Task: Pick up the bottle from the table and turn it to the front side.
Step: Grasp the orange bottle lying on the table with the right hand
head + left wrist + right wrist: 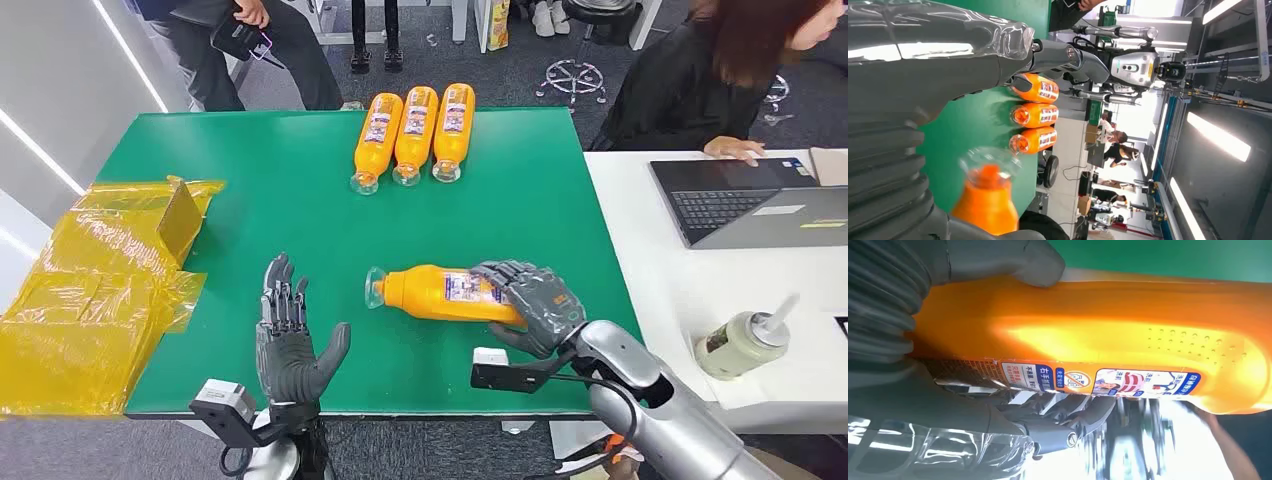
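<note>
Two hands over green table (300, 180): right hand (530, 305) grasps orange bottle (440, 292), left hand (288, 345) spread, released.

My left hand (290, 345): dark grey, segmented fingers, thick grey thumb, glossy clear film over part of it in the wrist view. My right hand (530, 305): same dark grey build. Right forearm (665, 405): silver, rounded shell, black cable looping beside it, orange tag near its base. A small black-and-silver camera block (225, 405) at my left wrist. Grey ribbed cover (878, 295) behind the palm.
</note>
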You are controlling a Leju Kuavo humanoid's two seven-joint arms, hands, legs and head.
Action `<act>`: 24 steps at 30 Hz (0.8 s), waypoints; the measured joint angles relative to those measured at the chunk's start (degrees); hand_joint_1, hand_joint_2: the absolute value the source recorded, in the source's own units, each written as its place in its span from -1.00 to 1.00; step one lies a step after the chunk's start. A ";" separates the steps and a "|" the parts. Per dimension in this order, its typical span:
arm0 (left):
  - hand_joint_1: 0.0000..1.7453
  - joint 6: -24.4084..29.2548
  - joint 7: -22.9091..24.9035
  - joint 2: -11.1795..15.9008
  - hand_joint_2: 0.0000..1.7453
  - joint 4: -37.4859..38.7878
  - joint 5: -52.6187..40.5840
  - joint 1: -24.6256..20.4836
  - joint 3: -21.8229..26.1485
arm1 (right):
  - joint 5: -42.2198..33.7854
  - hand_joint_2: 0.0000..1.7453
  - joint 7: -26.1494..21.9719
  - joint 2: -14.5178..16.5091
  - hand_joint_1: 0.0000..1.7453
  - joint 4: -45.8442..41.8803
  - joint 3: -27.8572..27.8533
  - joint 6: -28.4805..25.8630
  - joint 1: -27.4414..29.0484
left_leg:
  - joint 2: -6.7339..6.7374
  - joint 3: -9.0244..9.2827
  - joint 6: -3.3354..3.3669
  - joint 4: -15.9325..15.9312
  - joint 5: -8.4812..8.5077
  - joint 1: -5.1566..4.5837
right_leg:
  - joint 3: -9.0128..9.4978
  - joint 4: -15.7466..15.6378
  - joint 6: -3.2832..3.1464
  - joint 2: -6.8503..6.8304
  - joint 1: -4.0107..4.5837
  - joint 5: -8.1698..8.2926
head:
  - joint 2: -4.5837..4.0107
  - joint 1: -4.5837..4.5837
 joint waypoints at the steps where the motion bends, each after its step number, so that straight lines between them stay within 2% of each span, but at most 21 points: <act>1: -1.00 0.05 0.00 0.00 1.00 -0.01 -0.07 0.00 0.01 | 0.58 1.00 0.25 -0.05 1.00 -0.73 -0.30 -0.26 0.40 | 0.01 0.00 0.01 0.00 0.00 0.00 | -0.01 0.00 0.00 0.02 0.00 0.00 | 0.00 -0.01; 10: -1.00 0.47 0.00 -0.03 1.00 -0.07 -2.03 0.07 0.17 | 5.33 1.00 0.39 -1.24 1.00 -11.98 -7.50 -2.78 10.37 | -0.11 -0.07 0.06 -0.02 -0.05 0.00 | -0.03 -0.01 0.11 -0.06 0.00 -0.09 | 0.00 -0.01; 15: -1.00 -0.35 0.00 -0.09 1.00 -0.08 -1.70 0.08 0.23 | 6.15 1.00 -0.96 -0.06 1.00 -12.89 -8.93 -2.76 11.50 | -0.06 -0.06 0.07 -0.01 -0.05 0.00 | -0.03 -0.01 0.11 -0.03 0.00 -0.09 | 0.00 -0.02; 17: -1.00 -2.96 0.35 -0.13 1.00 -0.08 0.19 0.09 0.26 | 6.27 1.00 -1.61 1.23 1.00 -12.85 -8.95 -2.84 11.56 | -0.06 -0.05 0.07 -0.01 -0.05 0.00 | -0.03 -0.01 0.11 -0.04 0.00 -0.09 | 0.00 -0.01; 24: -1.00 -19.31 3.94 -0.20 1.00 -0.08 12.71 0.12 0.38 | 6.33 1.00 -3.60 5.49 1.00 -12.40 -8.89 -3.78 12.60 | -0.06 -0.06 0.06 -0.02 -0.04 0.01 | -0.04 0.00 0.11 -0.03 0.01 -0.10 | 0.00 0.00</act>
